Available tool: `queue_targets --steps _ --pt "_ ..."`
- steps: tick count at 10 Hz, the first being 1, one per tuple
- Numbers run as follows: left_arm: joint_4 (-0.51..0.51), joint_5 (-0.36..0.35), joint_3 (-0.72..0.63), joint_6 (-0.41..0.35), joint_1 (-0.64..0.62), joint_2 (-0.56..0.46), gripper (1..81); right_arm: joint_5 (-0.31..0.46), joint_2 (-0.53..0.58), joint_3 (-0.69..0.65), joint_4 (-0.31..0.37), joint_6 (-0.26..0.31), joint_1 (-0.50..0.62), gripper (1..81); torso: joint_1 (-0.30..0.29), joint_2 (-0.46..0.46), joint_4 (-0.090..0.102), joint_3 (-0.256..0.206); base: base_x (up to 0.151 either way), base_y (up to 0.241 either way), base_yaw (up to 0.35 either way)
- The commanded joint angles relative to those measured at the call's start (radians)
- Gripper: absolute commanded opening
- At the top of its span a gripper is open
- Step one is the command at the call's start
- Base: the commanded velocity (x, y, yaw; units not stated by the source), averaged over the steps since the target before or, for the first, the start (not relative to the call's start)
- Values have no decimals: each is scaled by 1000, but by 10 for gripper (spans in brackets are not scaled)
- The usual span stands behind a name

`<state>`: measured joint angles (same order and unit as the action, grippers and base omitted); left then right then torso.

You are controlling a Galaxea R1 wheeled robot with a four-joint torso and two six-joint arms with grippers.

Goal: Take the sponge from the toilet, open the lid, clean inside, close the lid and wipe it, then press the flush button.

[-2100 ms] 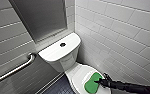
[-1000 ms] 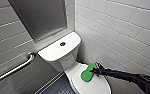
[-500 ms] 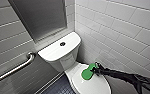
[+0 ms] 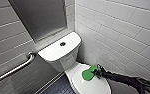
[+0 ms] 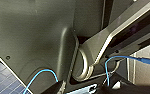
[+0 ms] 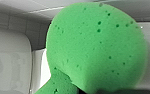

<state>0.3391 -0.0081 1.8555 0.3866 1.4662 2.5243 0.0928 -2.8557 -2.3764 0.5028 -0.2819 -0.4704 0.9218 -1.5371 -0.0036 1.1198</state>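
Observation:
The white toilet (image 4: 56, 54) stands in the corner with its oval lid (image 4: 92, 87) down. My right gripper (image 4: 97, 71) reaches in from the right, shut on the green sponge (image 4: 88, 73). The sponge rests on or just above the back part of the lid, near the tank. It shows large and close in the right wrist view (image 6: 96, 47), with white ceramic behind it. The dark round flush button (image 4: 62, 44) sits in the middle of the tank top, up and left of the sponge.
A metal grab rail (image 4: 16, 68) runs along the left tiled wall. A dark panel (image 4: 41, 17) hangs above the tank. White tiled wall (image 4: 121, 37) stands close on the right. Dark floor tiles (image 4: 57, 88) lie left of the bowl.
Over the last two seconds the right gripper carried the sponge a little back along the lid toward the tank. In the last half second it has hardly moved.

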Motion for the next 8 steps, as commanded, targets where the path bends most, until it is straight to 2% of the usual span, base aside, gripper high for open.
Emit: queue_targets --steps 1,6,8 --pt "-3 62 -53 -2 15 -42 811 41 114 97 25 -3 17 10 0 0 0 0 0 0 0" --pt "0 60 -62 -3 15 -39 811 -45 342 367 26 -2 -67 10 0 0 0 0 0 0 0" --pt "1 60 -62 -3 15 -41 811 -103 439 494 25 0 -98 10 0 0 0 0 0 0 0"
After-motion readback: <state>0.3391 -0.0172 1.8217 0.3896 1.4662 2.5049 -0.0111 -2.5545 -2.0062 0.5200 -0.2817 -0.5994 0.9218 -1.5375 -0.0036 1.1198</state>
